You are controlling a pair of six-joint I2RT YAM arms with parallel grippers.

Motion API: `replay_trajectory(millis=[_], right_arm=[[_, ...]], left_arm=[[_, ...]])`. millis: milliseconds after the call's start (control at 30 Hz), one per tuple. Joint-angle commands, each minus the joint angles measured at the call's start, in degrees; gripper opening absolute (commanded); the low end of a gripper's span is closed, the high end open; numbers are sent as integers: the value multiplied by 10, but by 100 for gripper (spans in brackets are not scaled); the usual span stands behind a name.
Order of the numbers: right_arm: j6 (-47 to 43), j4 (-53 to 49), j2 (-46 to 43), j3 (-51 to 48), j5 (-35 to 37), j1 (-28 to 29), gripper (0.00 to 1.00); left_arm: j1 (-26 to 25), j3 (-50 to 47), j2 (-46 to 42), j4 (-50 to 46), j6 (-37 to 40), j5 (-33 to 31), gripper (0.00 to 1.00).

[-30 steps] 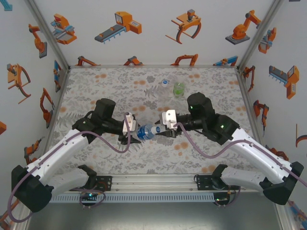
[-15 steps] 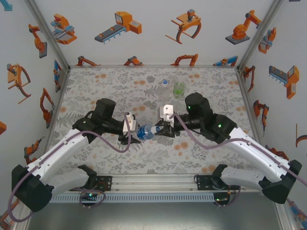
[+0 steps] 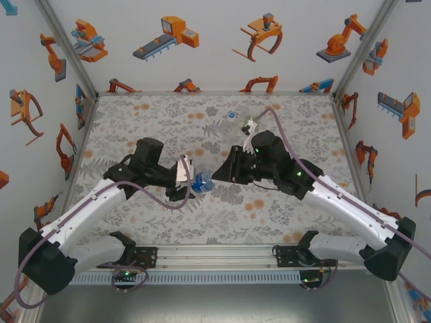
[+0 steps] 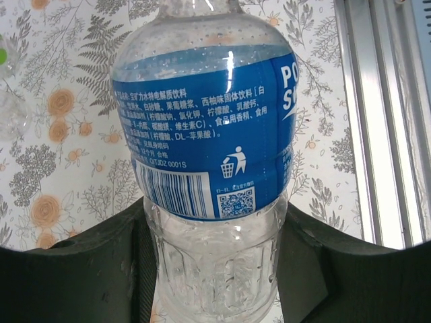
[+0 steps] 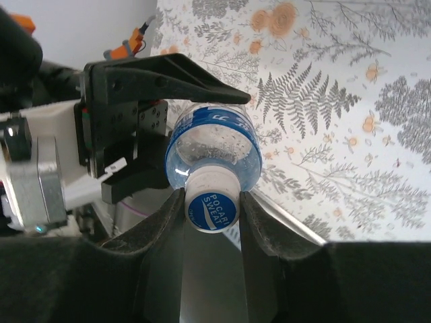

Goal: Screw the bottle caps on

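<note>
Left arm [image 3: 94,208] and right arm [image 3: 337,198] are angled inward with elbows out, and the wrists are pointed at each other. Left gripper [image 3: 193,188] is clamped on the bottle [image 4: 202,155], which is held on its side. Right gripper [image 3: 219,176] is set tip to tip with it. Its fingers [image 5: 160,222] are pressed against both sides of the cap [image 5: 211,205].

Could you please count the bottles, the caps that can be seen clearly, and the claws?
Bottles: 3 (blue-label bottle, clear bottle, green bottle)
Caps clearly seen: 2 (cap on the blue-label bottle, blue cap at the back of the table)
Claws: 2 (left claw, right claw)
Total: 7
</note>
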Motion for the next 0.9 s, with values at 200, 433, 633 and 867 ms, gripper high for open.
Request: replay_trajectory(millis=[200,433,633,867], right_arm=[[-201,44,-15,52,31,-1,59],[-570,39,-49,47,-97,-3,63],[-856,-88,-29,82,-216,-2,60],[-929,-59,-29,47,-256,-2,55]], left_arm=[[-8,23,-2,6,9,44,0],[-7,23,-1,3,15,53,0],[-8,23,-2,-3,27,78,0],[-8,26,0,-12,34,95,0]])
